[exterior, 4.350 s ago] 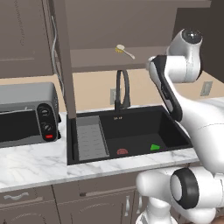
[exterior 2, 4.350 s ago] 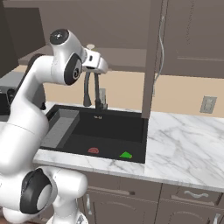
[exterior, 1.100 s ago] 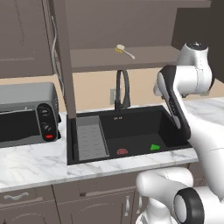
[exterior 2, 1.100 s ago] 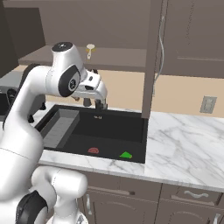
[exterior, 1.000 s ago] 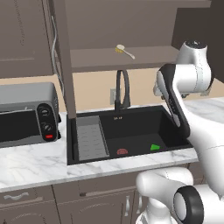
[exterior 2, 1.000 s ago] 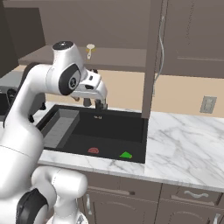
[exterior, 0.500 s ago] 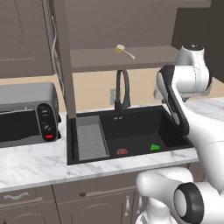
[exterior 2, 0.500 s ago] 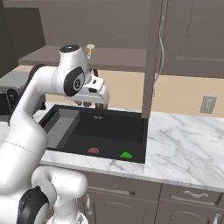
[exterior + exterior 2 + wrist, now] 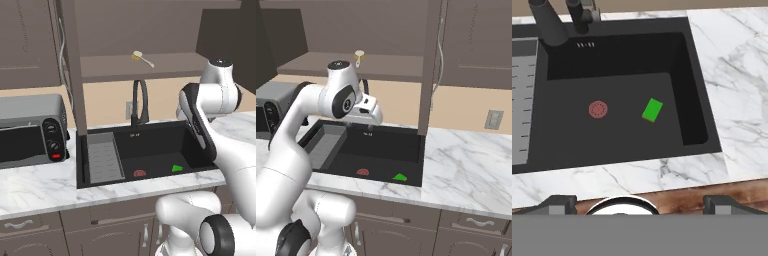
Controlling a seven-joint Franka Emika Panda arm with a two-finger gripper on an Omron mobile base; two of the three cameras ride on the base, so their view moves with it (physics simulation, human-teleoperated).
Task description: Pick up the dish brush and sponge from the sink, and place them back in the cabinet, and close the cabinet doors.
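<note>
Dish brush [image 9: 141, 58] already on cabinet [image 9: 165, 64] shelf, upper centre of left base view. Arm has swung back over sink [image 9: 684, 112]; end effector [image 9: 633, 202] released, empty, fingers wide. Sponge [image 9: 652, 110] lies right of centre on basin floor, beside red drain [image 9: 598, 109]. Next: sponge pick, then doors.

toaster oven [image 9: 30, 131] cropped at left edge, sponge [image 9: 652, 110] layers indistinct
</note>
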